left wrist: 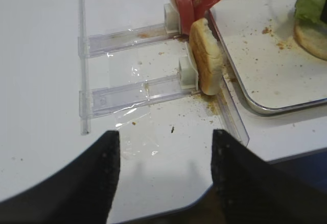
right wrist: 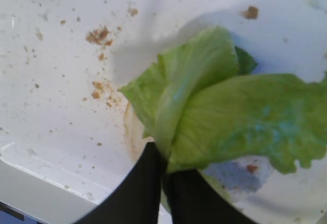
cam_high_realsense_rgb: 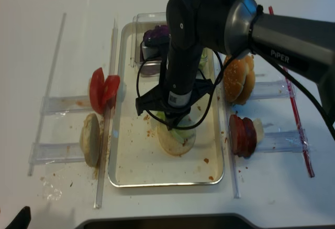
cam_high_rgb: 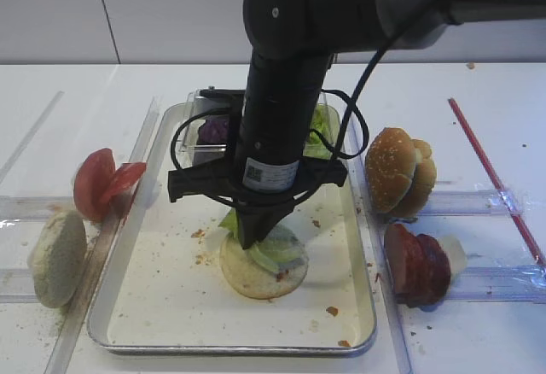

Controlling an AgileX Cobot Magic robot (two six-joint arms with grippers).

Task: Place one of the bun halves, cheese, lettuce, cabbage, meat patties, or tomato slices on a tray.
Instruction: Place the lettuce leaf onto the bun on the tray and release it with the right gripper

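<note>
A metal tray (cam_high_rgb: 162,297) lies in the middle of the table with a bun half (cam_high_rgb: 256,278) flat on it. My right gripper (cam_high_rgb: 247,239) points straight down just over that bun, shut on a green lettuce leaf (right wrist: 214,106). The leaf (cam_high_rgb: 277,250) spreads over the bun's top; whether it rests on it I cannot tell. In the right wrist view the two black fingers (right wrist: 140,188) pinch the leaf's folded edge. My left gripper (left wrist: 166,137) hangs open and empty over bare table near the front left edge.
Tomato slices (cam_high_rgb: 102,182) and another bun half (cam_high_rgb: 58,259) stand in clear racks left of the tray. Right of it stand bun halves (cam_high_rgb: 399,172), meat patties (cam_high_rgb: 416,263) and cheese (cam_high_rgb: 454,253). A clear box with purple cabbage (cam_high_rgb: 213,129) and lettuce sits at the tray's back. A red strip (cam_high_rgb: 490,169) crosses the far right.
</note>
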